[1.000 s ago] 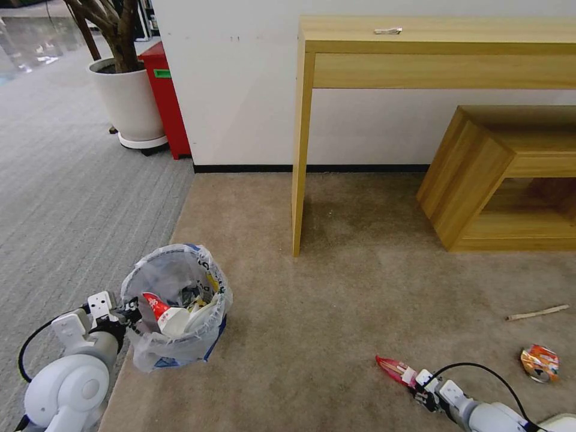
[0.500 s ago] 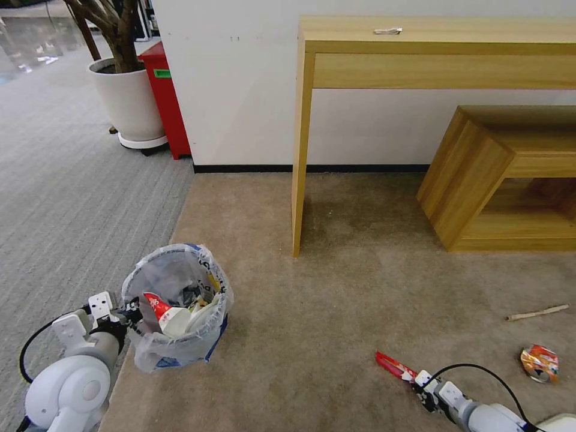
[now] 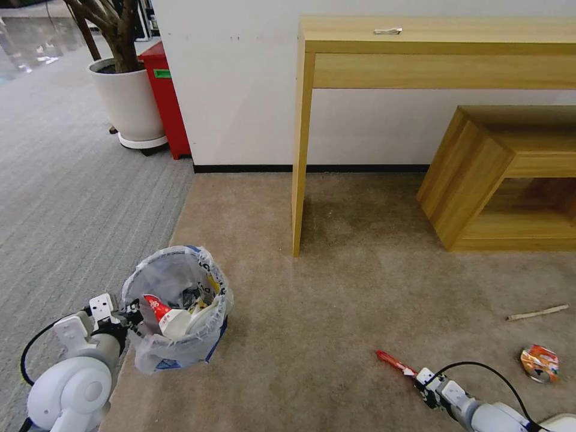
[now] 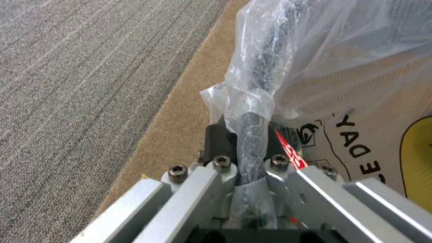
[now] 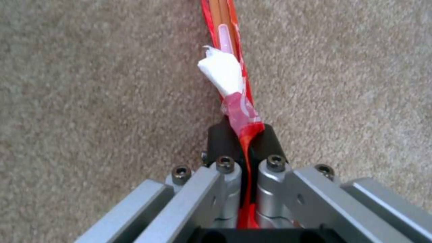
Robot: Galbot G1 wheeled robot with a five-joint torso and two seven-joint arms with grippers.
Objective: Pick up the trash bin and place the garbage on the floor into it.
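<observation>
The trash bin [image 3: 177, 309], lined with a crinkled clear bag and holding cups and wrappers, stands at the carpet's left edge. My left gripper [image 3: 129, 315] is shut on its bagged rim; the left wrist view shows the rim [image 4: 263, 67] pinched in the left gripper [image 4: 245, 135]. At lower right my right gripper [image 3: 417, 377] is shut on a long red wrapper [image 3: 393, 362] just above the carpet. The right wrist view shows the right gripper [image 5: 243, 135] clamped on the wrapper [image 5: 234, 67], which has a white scrap on it. A crushed can [image 3: 539, 362] and a wooden stick [image 3: 537, 312] lie on the floor at right.
A tall wooden desk's leg [image 3: 302, 156] stands mid-carpet, with a low wooden bench [image 3: 474, 174] to its right. A potted plant [image 3: 129, 102] and a red box [image 3: 165, 102] stand by the wall at far left. Open carpet lies between bin and wrapper.
My right gripper has closed on the red wrapper, which now shows thinner, edge-on. The bin and left gripper have sunk very slightly.
</observation>
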